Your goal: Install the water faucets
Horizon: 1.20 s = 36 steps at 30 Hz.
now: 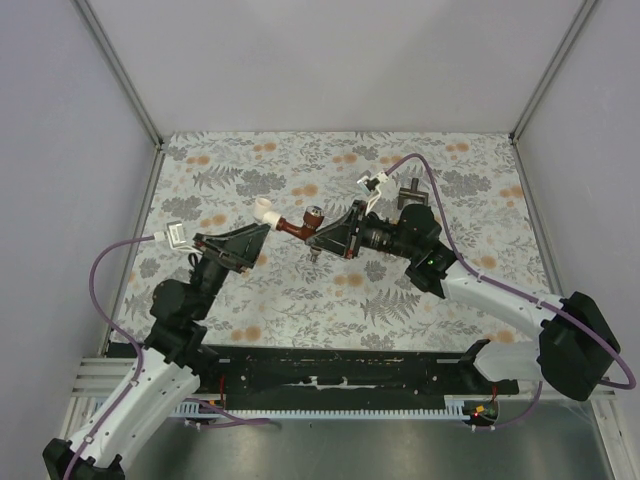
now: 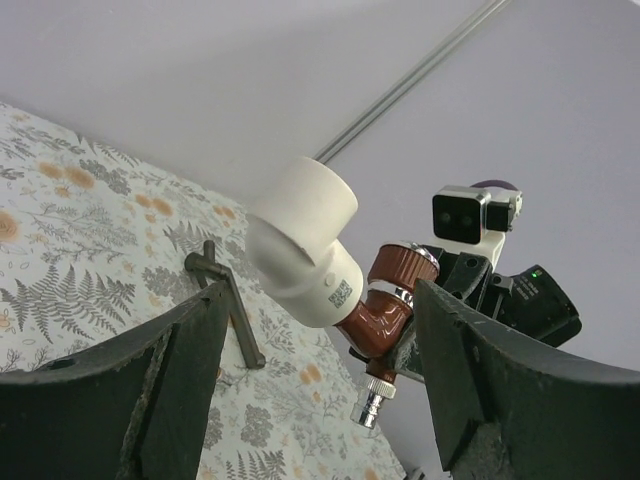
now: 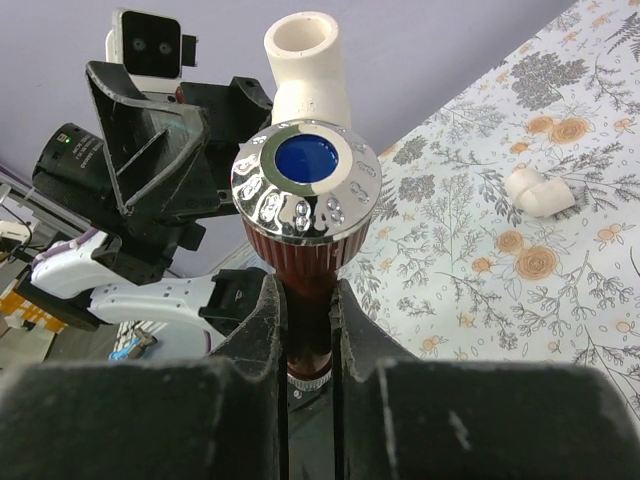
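Note:
A reddish-brown faucet hangs above the table, screwed into a white elbow fitting. My right gripper is shut on the faucet's body, just below its chrome, blue-centred knob. My left gripper is open. Its fingers stand wide on either side of the white elbow without touching it. The faucet points its silvery spout downward.
A dark grey T-shaped tool lies on the floral table behind the right arm, also in the left wrist view. A loose white elbow fitting lies on the table. Grey walls enclose the table on three sides.

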Motion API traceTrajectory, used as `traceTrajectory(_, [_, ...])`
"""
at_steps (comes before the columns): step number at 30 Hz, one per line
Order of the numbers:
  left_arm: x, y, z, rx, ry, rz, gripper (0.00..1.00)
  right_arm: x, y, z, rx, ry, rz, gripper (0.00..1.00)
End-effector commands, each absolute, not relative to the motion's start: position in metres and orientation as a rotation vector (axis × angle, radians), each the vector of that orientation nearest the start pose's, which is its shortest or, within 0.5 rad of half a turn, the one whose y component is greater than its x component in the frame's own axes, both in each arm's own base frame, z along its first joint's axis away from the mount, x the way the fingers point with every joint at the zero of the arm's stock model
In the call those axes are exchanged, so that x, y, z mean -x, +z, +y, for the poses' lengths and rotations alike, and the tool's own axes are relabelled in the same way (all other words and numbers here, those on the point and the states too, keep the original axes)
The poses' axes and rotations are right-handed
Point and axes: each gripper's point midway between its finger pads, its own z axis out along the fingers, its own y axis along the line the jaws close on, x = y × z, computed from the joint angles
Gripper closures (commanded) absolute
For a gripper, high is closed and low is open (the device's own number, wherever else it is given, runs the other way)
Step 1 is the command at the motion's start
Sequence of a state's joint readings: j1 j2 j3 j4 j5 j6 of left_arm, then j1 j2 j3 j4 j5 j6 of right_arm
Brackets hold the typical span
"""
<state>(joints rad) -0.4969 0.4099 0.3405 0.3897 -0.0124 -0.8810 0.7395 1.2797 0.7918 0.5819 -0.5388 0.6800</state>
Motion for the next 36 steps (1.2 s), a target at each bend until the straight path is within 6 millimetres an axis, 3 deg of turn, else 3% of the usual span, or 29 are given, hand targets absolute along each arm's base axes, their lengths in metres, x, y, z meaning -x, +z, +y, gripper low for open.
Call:
traceTrajectory(1, [-0.225, 0.332, -0.148, 0.326, -1.210, 1.226, 0.21, -0.211, 0.330, 0.350, 0.588, 1.521, 1.440, 1.00])
traceTrajectory(8, [-0.226, 0.345, -0.158, 0.234, -1.233, 1.142, 0.24, -0.203, 0.336, 0.354, 0.596, 1.612, 1.420, 1.00])
traceTrajectory(14, [-0.223, 0.358, -0.164, 0.181, -1.282, 1.053, 0.35, -0.197, 0.335, 0.356, 0.617, 1.660, 1.433, 1.00])
traceTrajectory(17, [-0.217, 0.368, -0.167, 0.137, -1.301, 1.017, 0.52, -0.196, 0.329, 0.357, 0.633, 1.664, 1.461, 1.00])
traceTrajectory(20, [-0.210, 0.376, -0.170, 0.095, -1.317, 0.999, 0.89, -0.197, 0.324, 0.358, 0.627, 1.661, 1.480, 1.00])
traceTrajectory(21, [-0.209, 0.375, -0.171, 0.082, -1.315, 1.002, 0.98, -0.198, 0.323, 0.358, 0.621, 1.656, 1.483, 0.94])
traceTrajectory(24, [-0.206, 0.373, -0.172, 0.061, -1.312, 1.003, 0.98, -0.200, 0.325, 0.358, 0.612, 1.649, 1.479, 0.60])
traceTrajectory(27, [-0.204, 0.372, -0.170, 0.060, -1.302, 0.998, 0.98, -0.201, 0.329, 0.358, 0.602, 1.650, 1.470, 0.43])
traceTrajectory(36, [-0.201, 0.373, -0.172, 0.033, -1.294, 1.005, 0.98, -0.203, 0.338, 0.364, 0.575, 1.716, 1.433, 0.42])
